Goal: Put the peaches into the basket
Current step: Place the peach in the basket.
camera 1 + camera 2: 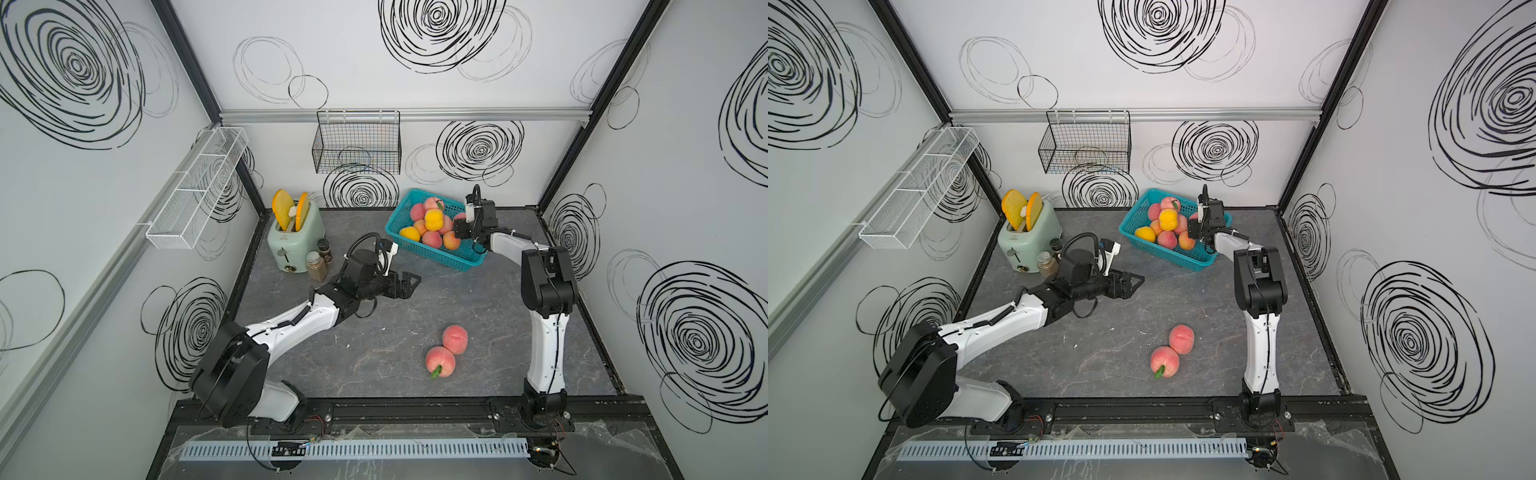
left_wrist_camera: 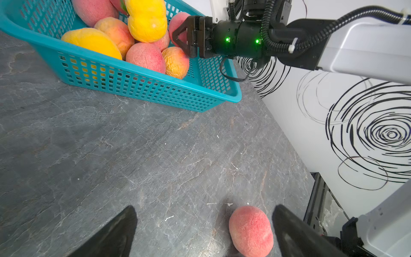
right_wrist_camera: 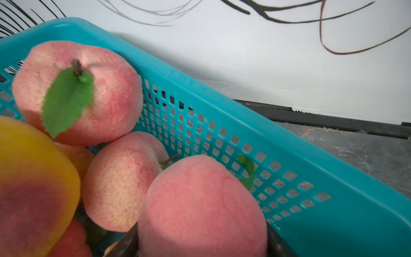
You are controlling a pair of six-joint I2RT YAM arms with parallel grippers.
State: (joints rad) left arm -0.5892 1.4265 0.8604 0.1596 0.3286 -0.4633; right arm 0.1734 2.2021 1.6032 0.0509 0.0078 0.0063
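The turquoise basket [image 1: 428, 251] [image 1: 1163, 253] [image 2: 133, 86] stands at the back of the table, piled with several pink and yellow peaches. My right gripper [image 1: 461, 226] [image 1: 1194, 228] [image 2: 178, 37] [image 3: 202, 244] reaches into its right end, shut on a pink peach [image 3: 200, 200] [image 2: 178, 22] that sits low among the others. Two pink peaches [image 1: 455, 338] [image 1: 440, 361] [image 1: 1181, 338] lie touching on the table near the front. My left gripper [image 1: 413, 286] [image 1: 1138, 284] [image 2: 203, 213] hangs open over the table's middle, empty, with one table peach [image 2: 251, 229] below, near one finger.
A mint toaster [image 1: 295, 237] holding orange-yellow slices stands at the back left, with spice jars [image 1: 318, 266] beside it. A black wire basket [image 1: 357, 145] hangs on the back wall and a white mesh rack [image 1: 197, 187] on the left wall.
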